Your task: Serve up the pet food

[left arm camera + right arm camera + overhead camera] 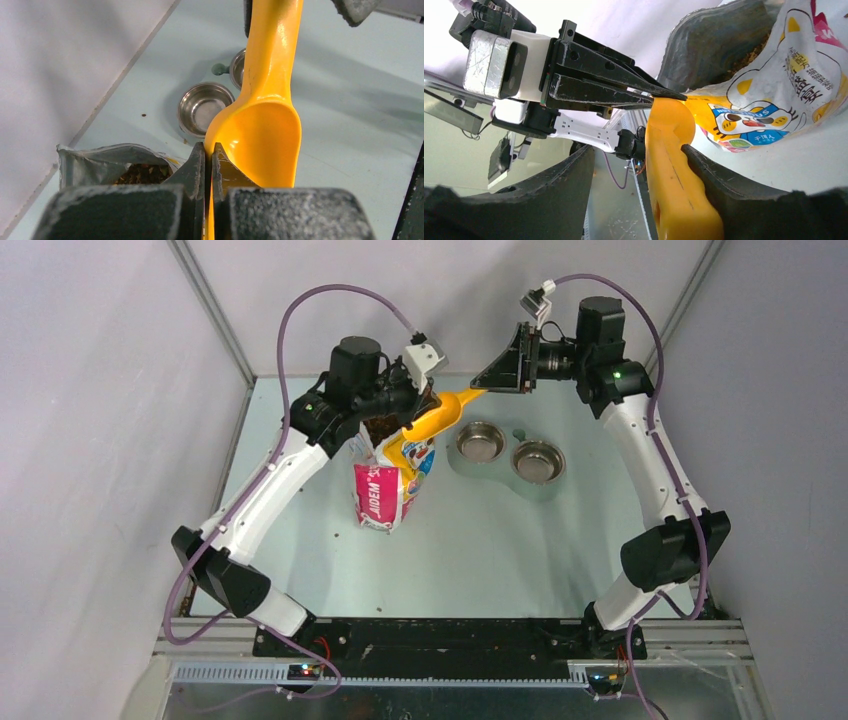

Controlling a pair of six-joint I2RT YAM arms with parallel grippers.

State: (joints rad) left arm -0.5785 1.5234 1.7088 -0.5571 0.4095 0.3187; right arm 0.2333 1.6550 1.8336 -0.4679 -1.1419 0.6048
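Observation:
The yellow scoop (440,415) hangs in the air between both grippers, its empty bowl (265,135) just right of the bag's mouth. My left gripper (209,147) is shut on the rim of the scoop's bowl. The handle (674,170) lies between the fingers of my right gripper (638,149). Its right finger touches the handle and a wide gap stays on the left side, so it is open. The pet food (142,173) shows as dark brown kibble inside the open cartoon-cat bag (385,485), which stands upright below the left gripper (425,405).
A double feeder with two steel bowls (481,443) (537,461) sits right of the bag, under the right gripper (490,375). One bowl (202,107) shows beyond the scoop. A few stray kibble bits lie on the table. Enclosure walls rise at left, right and back.

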